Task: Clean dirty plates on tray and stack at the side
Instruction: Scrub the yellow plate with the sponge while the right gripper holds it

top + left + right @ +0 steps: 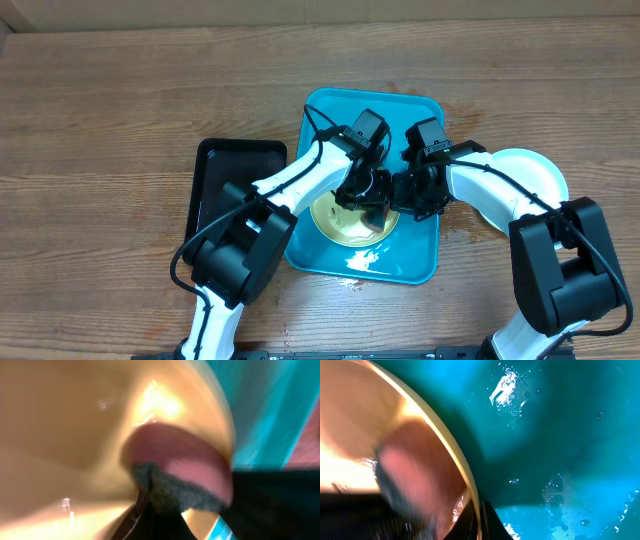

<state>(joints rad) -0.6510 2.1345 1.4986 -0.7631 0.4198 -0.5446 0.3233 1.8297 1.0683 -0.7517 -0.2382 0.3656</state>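
A pale yellow-green plate (335, 226) sits tilted on the wet turquoise tray (420, 252). My left gripper (366, 194) is shut on a pink sponge with a dark scouring side (180, 467) and presses it on the plate's inner face (60, 420). My right gripper (406, 194) is shut on the plate's rim (479, 520), one finger on each side. The right wrist view shows the plate (365, 410), the blurred sponge (410, 470) and the tray (560, 435). A pale white-centred plate (527, 176) lies on the table right of the tray.
A smaller black tray (240, 160) lies left of the turquoise tray, touching it. Both arms reach in over the middle of the turquoise tray. Water drops lie on the tray and on the wood at its front edge (352, 282).
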